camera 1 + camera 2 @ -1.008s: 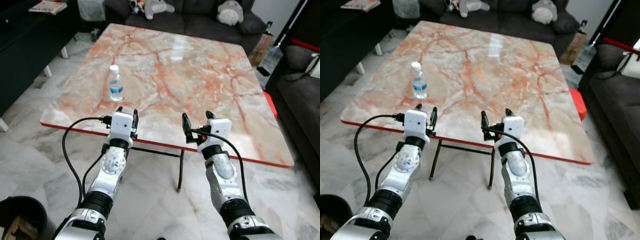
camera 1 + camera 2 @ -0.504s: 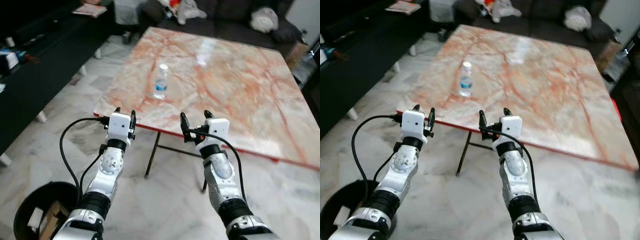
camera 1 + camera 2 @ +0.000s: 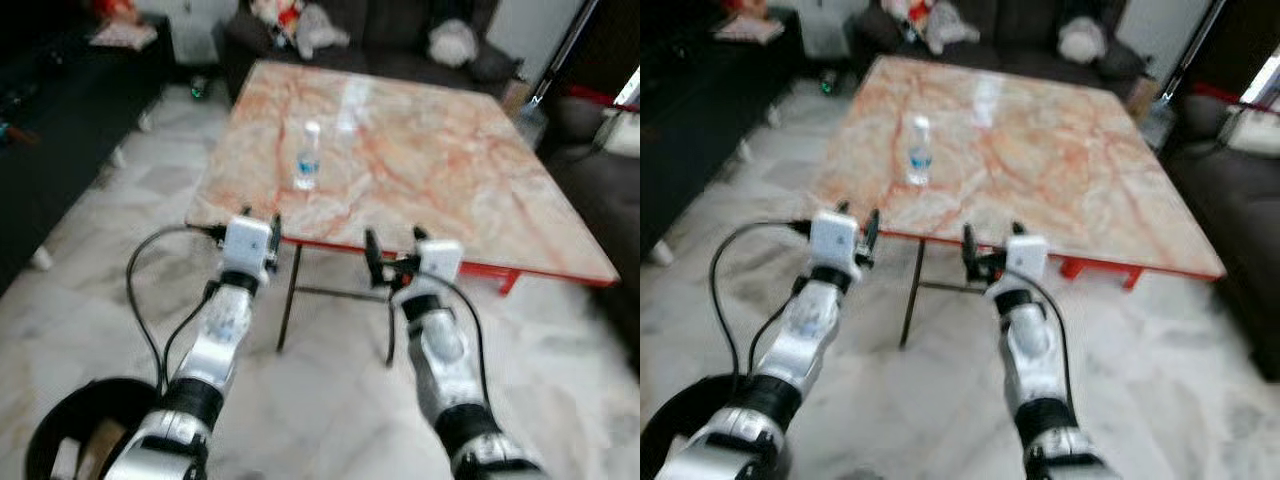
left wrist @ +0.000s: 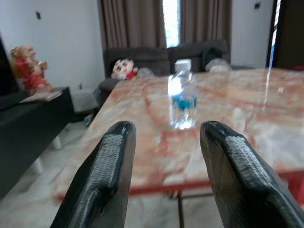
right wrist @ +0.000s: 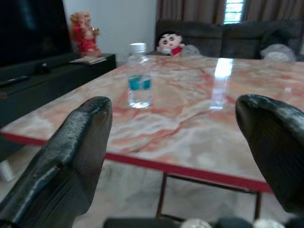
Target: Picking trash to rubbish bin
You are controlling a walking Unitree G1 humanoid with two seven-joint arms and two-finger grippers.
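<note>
While a plastic bottle [image 3: 307,168] stands upright on the marble table [image 3: 470,190] near its left edge, the left gripper [image 3: 262,229] and right gripper [image 3: 394,251] are held open, empty, before the table's near edge.
</note>
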